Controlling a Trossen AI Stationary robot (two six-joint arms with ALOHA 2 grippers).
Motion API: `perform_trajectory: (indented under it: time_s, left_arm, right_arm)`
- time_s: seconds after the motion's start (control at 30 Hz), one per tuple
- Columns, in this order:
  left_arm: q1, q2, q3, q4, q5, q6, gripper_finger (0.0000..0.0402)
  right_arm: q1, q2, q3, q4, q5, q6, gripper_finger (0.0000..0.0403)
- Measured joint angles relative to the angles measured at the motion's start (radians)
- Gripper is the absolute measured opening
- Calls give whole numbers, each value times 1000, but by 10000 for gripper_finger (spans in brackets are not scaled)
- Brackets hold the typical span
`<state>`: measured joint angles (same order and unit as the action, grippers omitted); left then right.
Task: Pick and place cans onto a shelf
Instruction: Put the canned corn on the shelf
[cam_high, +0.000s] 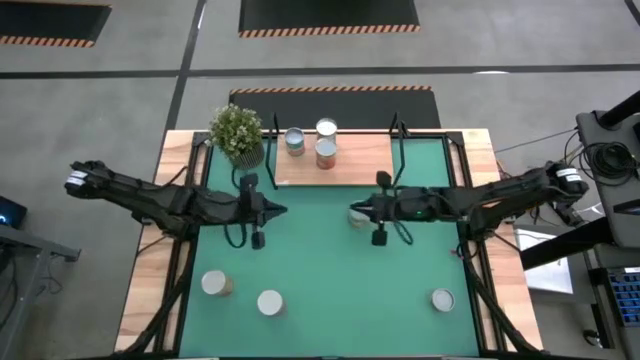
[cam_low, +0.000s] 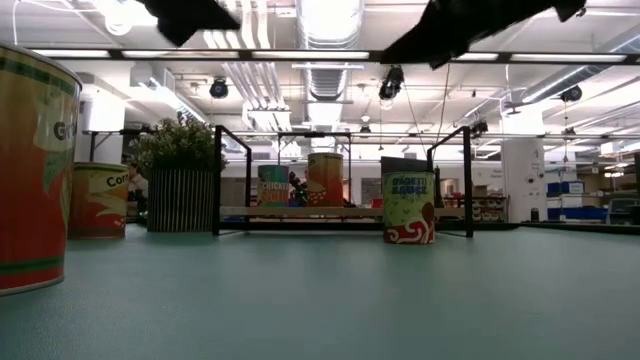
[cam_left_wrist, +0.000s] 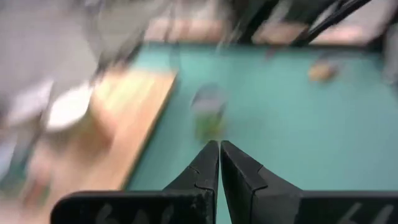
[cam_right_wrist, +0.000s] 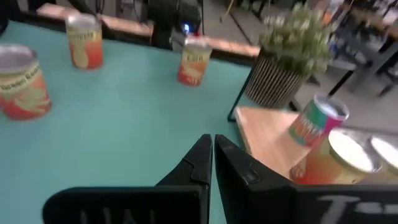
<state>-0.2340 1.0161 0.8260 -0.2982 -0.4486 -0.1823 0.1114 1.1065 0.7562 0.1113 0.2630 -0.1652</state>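
The shelf (cam_high: 350, 165) is a light wooden board with black end posts at the mat's far edge; three cans (cam_high: 325, 152) stand on its left half. A green-labelled can (cam_high: 357, 219) (cam_low: 409, 207) stands upright on the green mat just in front of it. Three more cans (cam_high: 214, 284) (cam_high: 270, 302) (cam_high: 443, 299) stand near the mat's near edge. My left gripper (cam_high: 282, 210) (cam_left_wrist: 219, 149) hovers shut over the mat's middle left. My right gripper (cam_high: 352, 213) (cam_right_wrist: 211, 146) hovers shut, facing it, above the green-labelled can. Neither holds anything.
A potted plant (cam_high: 237, 132) (cam_right_wrist: 292, 50) stands at the shelf's left end. The shelf's right half (cam_high: 365, 160) is bare board. Open green mat (cam_high: 340, 270) lies between the grippers and the near cans.
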Motion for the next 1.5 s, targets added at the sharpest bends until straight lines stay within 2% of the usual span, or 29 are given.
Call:
perform_trajectory:
  time_s: [0.13, 0.23, 0.3, 0.37, 0.47, 0.63, 0.83, 0.93, 1.1, 1.37, 1.5]
  left_arm:
    - [13, 73, 146, -532, -124, -454, 0]
    - [63, 135, 243, -904, -142, -719, 0]
    - [112, 168, 283, -1071, -128, -841, 0]
    - [157, 182, 293, -1160, -101, -900, 0]
    - [211, 172, 261, -1152, -42, -891, 0]
    - [290, 101, 158, -1039, 98, -838, 0]
    - [309, 14, 55, -1012, 147, -947, 2]
    - [308, -23, 46, -1004, 179, -973, 21]
    - [308, -55, 29, -1003, 175, -980, 91]
    - [308, -33, 11, -1000, 81, -1023, 268]
    - [308, -10, 8, -996, 36, -1028, 332]
  right_arm:
    - [11, -52, -5, 28, 1, -51, 9]
    - [18, -72, -9, 29, -5, -84, 9]
    - [22, -73, -9, 27, -8, -108, 9]
    - [22, -81, -10, 17, -8, -117, 9]
    - [22, -98, -10, 16, -8, -106, 9]
    - [28, -106, -10, 3, -9, -93, 9]
    - [37, -108, -10, -2, -12, -95, 9]
    - [39, -109, -10, -2, -12, -108, 9]
    - [39, -109, -10, -2, -11, -111, 9]
    - [39, -109, -10, -2, -11, -108, 9]
    - [39, -110, -10, -2, -11, -108, 9]
